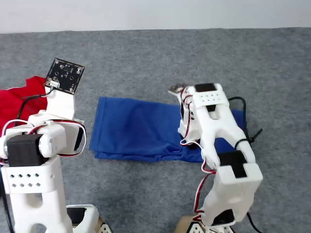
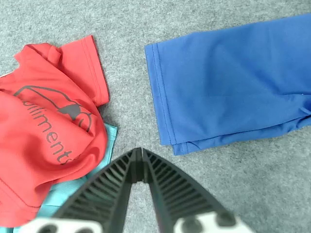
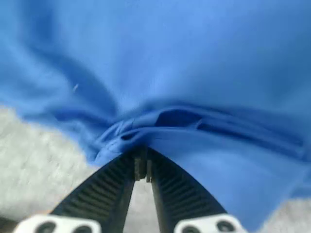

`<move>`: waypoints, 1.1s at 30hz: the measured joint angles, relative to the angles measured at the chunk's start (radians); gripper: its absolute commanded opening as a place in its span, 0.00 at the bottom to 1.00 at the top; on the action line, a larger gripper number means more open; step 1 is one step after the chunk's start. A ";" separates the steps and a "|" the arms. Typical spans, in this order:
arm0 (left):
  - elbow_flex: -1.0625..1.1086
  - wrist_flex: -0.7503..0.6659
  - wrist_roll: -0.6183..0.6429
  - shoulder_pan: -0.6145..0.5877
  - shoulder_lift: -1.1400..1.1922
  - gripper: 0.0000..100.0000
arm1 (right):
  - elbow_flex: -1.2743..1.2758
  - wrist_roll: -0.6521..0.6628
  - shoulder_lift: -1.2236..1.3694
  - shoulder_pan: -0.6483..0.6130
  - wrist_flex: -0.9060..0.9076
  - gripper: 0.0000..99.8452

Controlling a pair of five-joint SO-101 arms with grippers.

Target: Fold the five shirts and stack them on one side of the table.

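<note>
Blue shirt (image 1: 136, 131) lay spread on grey worktop (image 1: 146, 53), right gripper (image 3: 141, 160) fingers pinched its bunched edge, left gripper (image 2: 141, 156) fingers pressed together, empty, beside it, red shirt (image 2: 43, 126) apart from it.

The blue shirt (image 1: 136, 128) lies flat across the middle of the grey worktop (image 1: 155, 53), folded into a long band. Its hemmed end (image 2: 158, 92) points toward the red shirt (image 1: 19, 97), and doubled layers show at the near corner. Along its near edge the cloth (image 3: 194, 63) bunches into creases where the right tool (image 3: 141, 167) pinches a fold. The red shirt (image 2: 43, 126) sits crumpled at the worktop's left edge, with grey print on top and one sleeve spread out, apart from the blue one. A teal shirt (image 2: 108, 141) lies under it, with a corner peeking out
</note>
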 measured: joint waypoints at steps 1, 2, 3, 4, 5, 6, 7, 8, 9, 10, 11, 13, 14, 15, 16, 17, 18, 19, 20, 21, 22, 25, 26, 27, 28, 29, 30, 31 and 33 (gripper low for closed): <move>0.000 0.000 0.000 0.000 0.000 0.01 | 0.000 0.000 0.008 0.000 -0.025 0.01; 0.000 0.000 0.000 0.000 0.000 0.01 | 0.000 -0.002 0.012 0.000 -0.044 0.01; 0.000 0.000 0.000 0.000 0.000 0.01 | 0.000 -0.002 0.015 0.000 -0.063 0.01; 0.000 0.000 0.000 0.000 0.000 0.01 | 0.000 -0.002 0.015 0.000 -0.081 0.01; 0.000 0.000 0.000 0.000 0.000 0.01 | 0.000 -0.003 0.015 0.000 -0.097 0.01; 0.000 0.000 0.000 0.000 0.000 0.01 | 0.000 -0.003 0.015 -0.002 -0.106 0.01; 0.000 0.000 0.000 0.000 0.000 0.01 | 0.000 -0.003 0.011 -0.003 -0.109 0.01; 0.000 0.000 0.000 0.000 0.000 0.01 | 0.000 -0.003 0.002 -0.003 -0.109 0.01; 0.000 0.000 0.000 0.000 0.000 0.01 | 0.000 -0.003 -0.017 -0.005 -0.104 0.01; 0.000 0.000 0.000 0.000 0.000 0.01 | 0.000 -0.003 -0.038 -0.005 -0.095 0.01; 0.000 0.000 0.000 0.000 0.000 0.01 | 0.000 -0.003 -0.063 -0.005 -0.083 0.01; 0.000 0.000 0.000 0.000 0.000 0.01 | 0.000 -0.003 -0.117 -0.005 -0.046 0.01; 0.000 0.000 0.000 0.000 0.000 0.01 | 0.000 -0.003 -0.144 -0.005 -0.023 0.01; 0.000 0.000 0.000 0.000 0.000 0.01 | 0.000 -0.003 -0.173 -0.005 0.000 0.01; 0.000 0.000 0.000 0.000 0.000 0.01 | 0.000 -0.003 -0.203 -0.005 0.023 0.01; 0.000 0.000 0.000 0.000 0.000 0.01 | 0.000 -0.003 -0.232 -0.005 0.041 0.01; 0.002 0.000 0.000 0.000 0.000 0.01 | 0.000 -0.003 -0.264 -0.005 0.063 0.01; 0.015 0.000 0.000 0.000 0.000 0.01 | 0.000 -0.003 -0.295 -0.005 0.083 0.01; 0.034 -0.002 0.000 0.000 0.000 0.01 | 0.000 -0.003 -0.324 -0.005 0.104 0.01; 0.060 -0.002 0.000 0.000 0.000 0.01 | 0.000 -0.003 -0.356 -0.005 0.126 0.01; 0.089 -0.008 0.000 0.000 0.000 0.03 | 0.000 -0.003 -0.384 -0.003 0.150 0.01; 0.166 -0.046 0.000 0.000 0.005 0.08 | 0.000 -0.003 -0.474 0.006 0.219 0.01; 0.176 -0.055 0.000 0.000 0.020 0.09 | 0.000 -0.003 -0.505 0.018 0.242 0.01; 0.176 -0.063 0.000 0.000 0.043 0.10 | 0.000 -0.003 -0.534 0.038 0.264 0.01; 0.176 -0.069 0.000 0.000 0.074 0.10 | 0.000 -0.003 -0.563 0.060 0.282 0.01; 0.176 -0.074 0.000 0.000 0.110 0.10 | 0.000 -0.003 -0.589 0.084 0.298 0.01; 0.175 -0.078 0.000 0.000 0.152 0.10 | 0.000 -0.003 -0.614 0.109 0.302 0.01; 0.167 -0.081 0.000 0.000 0.201 0.11 | 0.000 -0.003 -0.640 0.143 0.302 0.01; 0.133 -0.086 0.000 0.000 0.298 0.14 | 0.000 -0.003 -0.695 0.219 0.302 0.01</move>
